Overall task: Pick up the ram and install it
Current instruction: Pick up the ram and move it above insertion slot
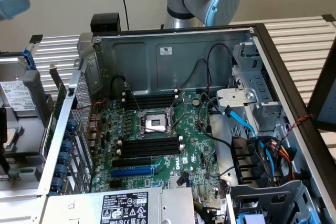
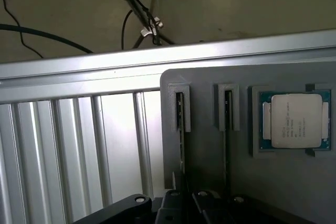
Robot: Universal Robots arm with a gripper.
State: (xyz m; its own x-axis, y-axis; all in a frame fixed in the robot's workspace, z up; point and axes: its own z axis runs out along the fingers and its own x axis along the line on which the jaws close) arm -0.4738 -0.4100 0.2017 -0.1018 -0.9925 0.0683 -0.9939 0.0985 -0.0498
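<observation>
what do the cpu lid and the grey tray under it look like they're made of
The CPU lid looks like bare metal: satin silver, softly catching light, with faint printed text. The grey tray looks like matte plastic, possibly printed or moulded: even dull grey, no glint, raised frames around each pocket. Neither is certain from looks alone.
</observation>
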